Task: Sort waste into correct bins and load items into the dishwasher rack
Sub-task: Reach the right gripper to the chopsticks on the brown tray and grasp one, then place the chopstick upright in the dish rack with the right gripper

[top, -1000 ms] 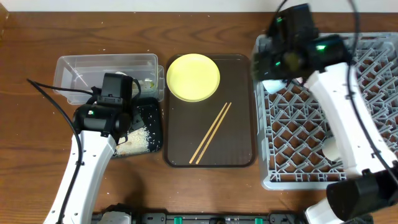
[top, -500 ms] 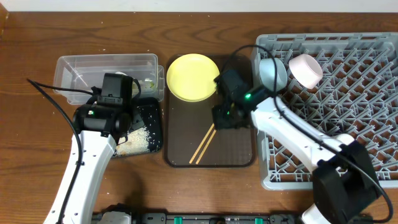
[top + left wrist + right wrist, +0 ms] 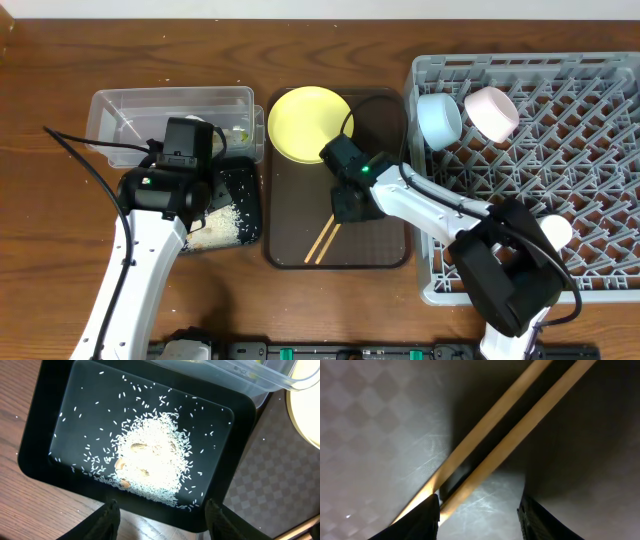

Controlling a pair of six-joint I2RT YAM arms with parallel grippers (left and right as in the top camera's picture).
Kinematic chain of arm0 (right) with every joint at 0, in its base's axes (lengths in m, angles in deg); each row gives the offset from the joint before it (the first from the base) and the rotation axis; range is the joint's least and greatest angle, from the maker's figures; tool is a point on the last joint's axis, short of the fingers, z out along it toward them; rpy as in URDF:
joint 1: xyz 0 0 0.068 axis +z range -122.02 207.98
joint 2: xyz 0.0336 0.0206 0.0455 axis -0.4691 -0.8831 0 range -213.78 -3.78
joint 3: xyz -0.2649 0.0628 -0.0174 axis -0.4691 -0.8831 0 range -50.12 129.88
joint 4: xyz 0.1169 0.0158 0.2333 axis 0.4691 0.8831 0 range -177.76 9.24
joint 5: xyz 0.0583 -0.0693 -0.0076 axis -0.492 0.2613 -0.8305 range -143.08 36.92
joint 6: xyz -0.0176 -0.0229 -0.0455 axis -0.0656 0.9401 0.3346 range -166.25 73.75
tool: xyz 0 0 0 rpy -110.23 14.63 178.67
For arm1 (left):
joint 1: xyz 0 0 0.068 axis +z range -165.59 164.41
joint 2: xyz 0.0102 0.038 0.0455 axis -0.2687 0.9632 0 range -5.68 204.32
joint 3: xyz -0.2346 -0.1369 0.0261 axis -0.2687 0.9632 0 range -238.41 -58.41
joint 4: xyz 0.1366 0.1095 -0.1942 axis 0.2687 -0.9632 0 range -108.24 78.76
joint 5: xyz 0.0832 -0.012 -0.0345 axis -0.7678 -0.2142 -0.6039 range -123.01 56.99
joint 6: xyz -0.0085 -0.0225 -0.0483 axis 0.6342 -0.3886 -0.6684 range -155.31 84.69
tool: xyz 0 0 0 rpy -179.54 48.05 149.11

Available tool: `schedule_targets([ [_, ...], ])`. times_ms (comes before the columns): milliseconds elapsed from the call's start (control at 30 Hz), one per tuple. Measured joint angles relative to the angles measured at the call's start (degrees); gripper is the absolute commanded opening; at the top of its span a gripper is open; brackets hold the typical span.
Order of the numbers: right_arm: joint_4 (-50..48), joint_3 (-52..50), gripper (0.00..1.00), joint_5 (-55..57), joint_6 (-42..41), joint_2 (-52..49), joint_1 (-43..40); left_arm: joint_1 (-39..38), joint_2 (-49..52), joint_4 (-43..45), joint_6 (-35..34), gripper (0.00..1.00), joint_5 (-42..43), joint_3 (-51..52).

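Observation:
The pair of wooden chopsticks [image 3: 322, 243] lies slantwise on the brown serving tray [image 3: 385, 240]. My right gripper [image 3: 345, 205] is down over their upper part, open. In the right wrist view the chopsticks [image 3: 520, 425] run past the left finger [image 3: 427, 517], one stick partly between the fingers. The yellow plate [image 3: 310, 124] sits at the tray's far end. A light blue bowl [image 3: 438, 118], a white bowl [image 3: 490, 112] and a small white cup [image 3: 555, 232] stand in the grey dishwasher rack [image 3: 600, 150]. My left gripper [image 3: 162, 510] hangs open above the black tray [image 3: 45, 440] of rice [image 3: 150, 460].
The clear tub [image 3: 130, 110] stands behind the black tray [image 3: 240, 185] at the left, with something greenish inside near its right end. Bare wooden table lies to the left and in front of the bins. The rack's wall borders the brown tray on the right.
My right arm has swung from the rack's far left corner over to the brown tray and come down over the chopsticks, its jaws narrowing. The left arm has not moved.

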Motion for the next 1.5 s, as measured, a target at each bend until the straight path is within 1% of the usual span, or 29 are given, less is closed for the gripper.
schedule_targets([
  [67,0.02,0.0,0.47,0.15,-0.28,-0.02,0.0,0.0,0.0,0.0,0.0,0.58,0.0,0.0],
  [133,0.11,0.0,0.41,0.42,-0.55,-0.02,0.0,0.0,0.0,0.0,0.0,0.58,0.0,0.0],
  [167,0.22,0.0,0.4,0.66,-0.59,-0.07,0.0,0.0,0.0,0.0,0.0,0.58,0.0,0.0],
  [200,0.37,0.0,0.35,1.01,-0.81,-0.09,0.0,0.0,0.0,-0.02,0.0,0.58,0.0,0.0],
  [300,1.05,0.0,0.27,2.08,-1.73,-0.13,0.0,0.0,0.0,-0.11,0.0,0.58,0.0,0.0],
  [367,1.38,0.0,0.19,2.67,-2.25,-0.13,-0.07,0.0,0.0,-0.15,0.0,0.58,0.0,0.0],
  [467,1.66,0.0,0.15,3.19,-2.93,-0.13,-0.59,0.0,0.0,-0.17,0.0,0.58,0.0,0.0],
  [667,1.81,0.28,0.01,4.26,-3.87,-0.15,-2.86,0.0,0.0,-0.2,0.0,0.58,0.0,0.0],
  [767,2.54,0.66,0.01,4.04,-3.69,-0.24,-3.91,0.0,0.0,-0.2,0.0,0.58,0.0,0.0],
  [900,3.93,1.81,0.01,2.91,-1.22,-0.31,-5.14,0.0,0.0,-0.2,0.0,0.58,0.0,0.0],
  [1100,12.74,7.98,0.01,2.08,4.17,1.03,-7.74,0.0,0.0,-0.22,0.0,0.58,0.02,0.0],
  [1267,18.43,11.69,0.01,1.68,9.6,8.04,-10.78,0.0,0.0,-0.2,0.0,0.58,0.0,0.0],
  [1367,22.23,12.79,0.01,1.64,13.22,13.88,-13.99,0.0,0.0,-0.2,0.0,0.58,0.0,0.0],
  [1500,28.06,13.11,0.01,2.4,15.96,18.23,-18.38,0.0,0.0,-0.2,0.0,0.58,0.0,0.0],
])
